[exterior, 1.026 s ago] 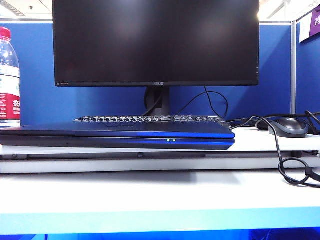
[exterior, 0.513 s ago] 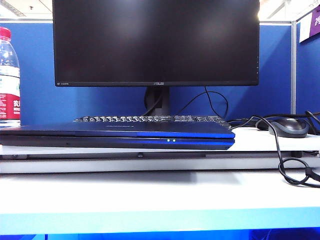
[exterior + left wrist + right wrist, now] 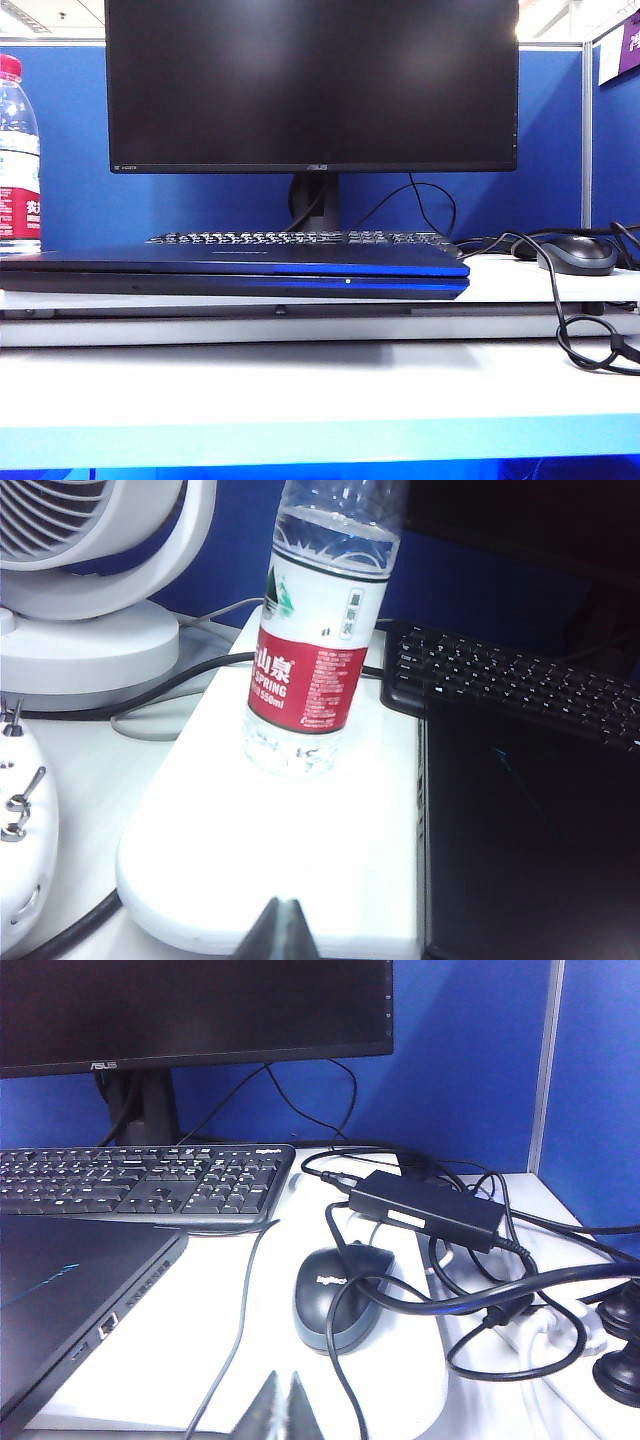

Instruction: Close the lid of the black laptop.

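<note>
The black laptop (image 3: 235,272) lies flat on the white worktop (image 3: 300,385) in front of the ASUS monitor (image 3: 312,85), with its lid (image 3: 235,260) fully down on the base — 1 small light glows on its front edge. The separate keyboard (image 3: 300,238) sits just behind it, and a mouse (image 3: 575,254) with tangled cables lies off to the right. A water bottle (image 3: 18,155) stands upright at the left, beside the laptop's corner. The left gripper (image 3: 278,930) hangs near that bottle, clear of the laptop; its jaws are pressed together. The right gripper (image 3: 280,1405) hovers near the mouse — its jaws also pressed together, holding nothing.
</note>
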You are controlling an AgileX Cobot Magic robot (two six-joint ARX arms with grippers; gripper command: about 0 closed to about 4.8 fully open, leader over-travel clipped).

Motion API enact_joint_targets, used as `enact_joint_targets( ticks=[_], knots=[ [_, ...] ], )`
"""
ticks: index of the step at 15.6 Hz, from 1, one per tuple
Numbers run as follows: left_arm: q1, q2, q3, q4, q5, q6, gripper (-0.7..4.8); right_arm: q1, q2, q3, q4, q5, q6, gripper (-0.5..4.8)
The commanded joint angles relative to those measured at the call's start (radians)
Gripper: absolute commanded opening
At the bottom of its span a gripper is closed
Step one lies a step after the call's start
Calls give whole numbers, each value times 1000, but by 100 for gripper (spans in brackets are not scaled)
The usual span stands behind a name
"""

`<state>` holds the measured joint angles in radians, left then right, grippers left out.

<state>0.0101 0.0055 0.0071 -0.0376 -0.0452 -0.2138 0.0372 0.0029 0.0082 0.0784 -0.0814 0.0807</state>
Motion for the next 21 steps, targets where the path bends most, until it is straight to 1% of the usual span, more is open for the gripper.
enact_joint_targets(
  ticks=[1, 3, 21],
  knots=[
    [0, -2, 0, 9, 1, 4, -2, 0, -2, -4, 17, 23, -18, -6],
    [0, -2, 0, 9, 1, 4, -2, 0, -2, -4, 16, 31, -34, -6],
    [0, -2, 0, 9, 0, 4, -2, 0, -2, -4, 16, 27, -33, -6]
  ],
)
